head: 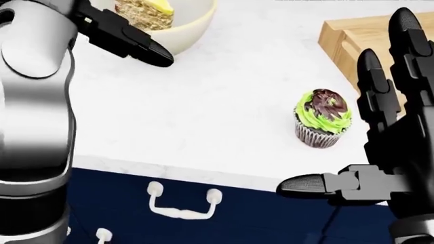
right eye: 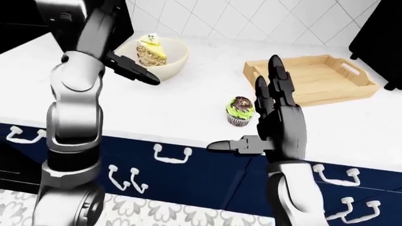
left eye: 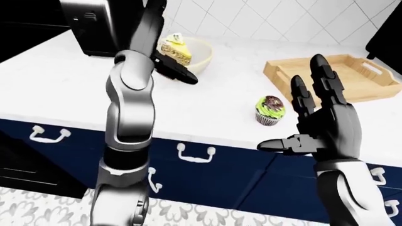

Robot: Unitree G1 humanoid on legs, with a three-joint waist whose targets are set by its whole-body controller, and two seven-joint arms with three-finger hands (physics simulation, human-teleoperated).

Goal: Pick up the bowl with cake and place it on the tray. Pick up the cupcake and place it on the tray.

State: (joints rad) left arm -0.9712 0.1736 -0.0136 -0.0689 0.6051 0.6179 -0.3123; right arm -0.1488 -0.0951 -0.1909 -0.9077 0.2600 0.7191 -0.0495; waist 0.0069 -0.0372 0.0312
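Observation:
A cream bowl [left eye: 200, 52] holding a slice of layered cake [left eye: 176, 51] stands on the white counter at the upper middle of the left-eye view. A cupcake [left eye: 270, 110] with green and brown frosting stands near the counter's edge. The wooden tray [left eye: 358, 80] lies empty at the right. My left hand [left eye: 173, 68] is raised just left of the bowl, fingers extended, holding nothing. My right hand [left eye: 317, 113] is open, fingers pointing up, just right of and nearer the camera than the cupcake, not touching it.
A dark appliance [left eye: 94, 26] stands on the counter at the upper left. Blue drawers with white handles [left eye: 194, 154] run below the counter edge. A dark object [left eye: 386, 37] stands at the far right beside the tray.

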